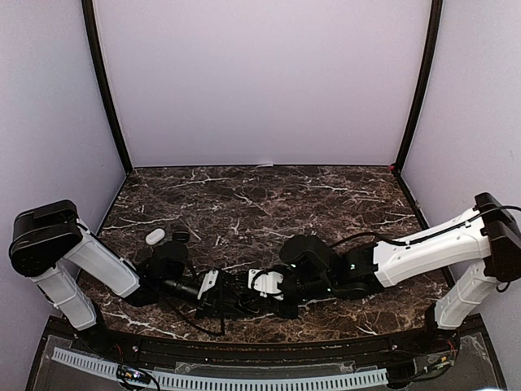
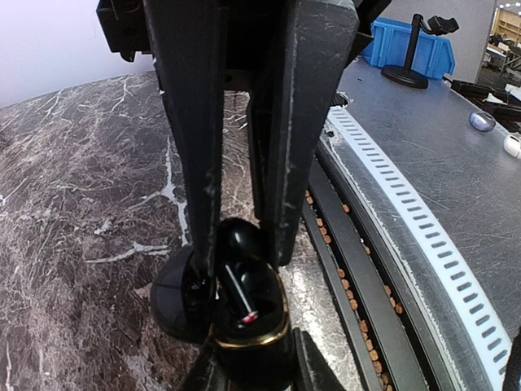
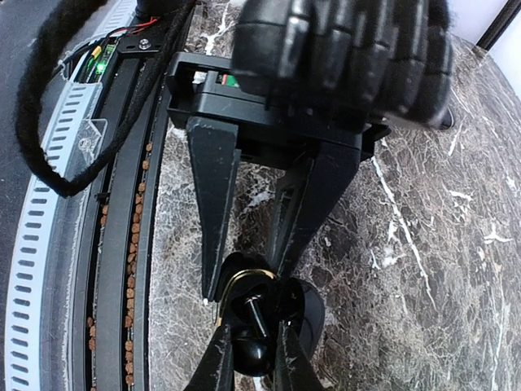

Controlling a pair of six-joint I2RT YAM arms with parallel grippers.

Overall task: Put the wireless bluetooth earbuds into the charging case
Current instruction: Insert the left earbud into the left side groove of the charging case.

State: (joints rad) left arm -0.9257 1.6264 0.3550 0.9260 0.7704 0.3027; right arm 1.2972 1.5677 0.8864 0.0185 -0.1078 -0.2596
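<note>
A black charging case (image 2: 259, 340) with a gold rim is held up off the table near the table's front edge, its lid (image 2: 172, 295) swung open to one side. My left gripper (image 2: 256, 368) is shut on the case body. My right gripper (image 3: 252, 344) is shut on a glossy black earbud (image 3: 254, 358). The earbud's stem (image 2: 241, 300) points down into the case's opening (image 3: 244, 303), and its bulb (image 2: 236, 241) is still above the rim. In the top view both grippers meet nose to nose, left (image 1: 234, 300) and right (image 1: 260, 293), hiding the case.
A small white oval piece (image 1: 155, 236) and a small black piece (image 1: 181, 236) lie on the marble left of centre. Black rails and a white slotted strip (image 2: 423, 244) run along the front edge just beside the case.
</note>
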